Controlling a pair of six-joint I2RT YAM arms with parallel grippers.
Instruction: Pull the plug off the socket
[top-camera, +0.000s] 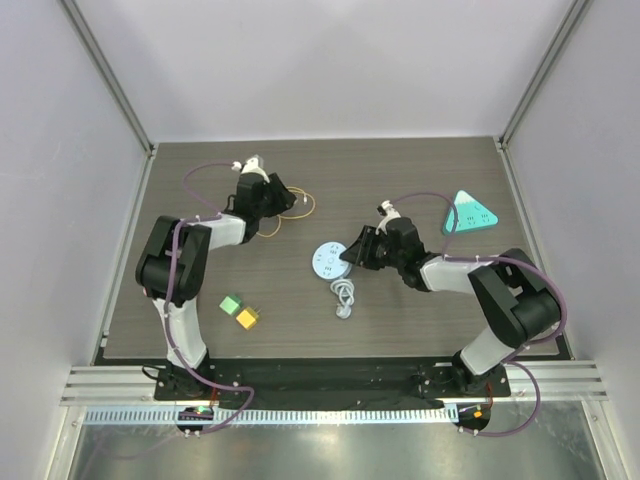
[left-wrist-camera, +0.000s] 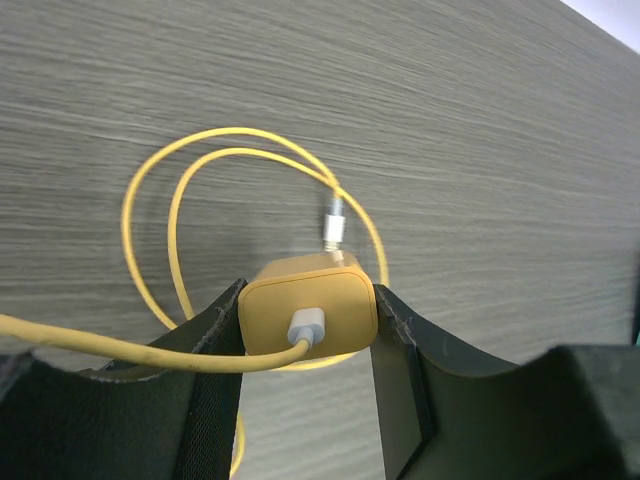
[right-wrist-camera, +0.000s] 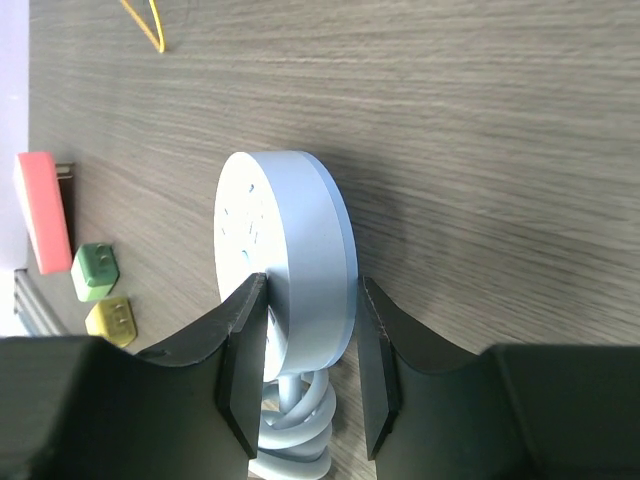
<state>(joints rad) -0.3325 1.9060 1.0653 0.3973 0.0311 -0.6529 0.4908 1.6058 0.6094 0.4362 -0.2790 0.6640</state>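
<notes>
Left hand (left-wrist-camera: 310, 302) is gripping yellow plug (left-wrist-camera: 300, 290), at 10 o'clock of round socket (right-wrist-camera: 290, 230) that right hand (right-wrist-camera: 311, 288) is clamping.

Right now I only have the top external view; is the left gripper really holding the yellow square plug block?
Observer: Yes, the left gripper is shut on the yellow square plug block, clamped on two opposite sides.
Operator: Anything plugged into it?
Observer: A white connector on the yellow cable sits in its end face.
Operator: And the round pale-blue socket disc?
Observer: The right gripper pinches it across its thickness; the visible holed face carries no plug.
</notes>
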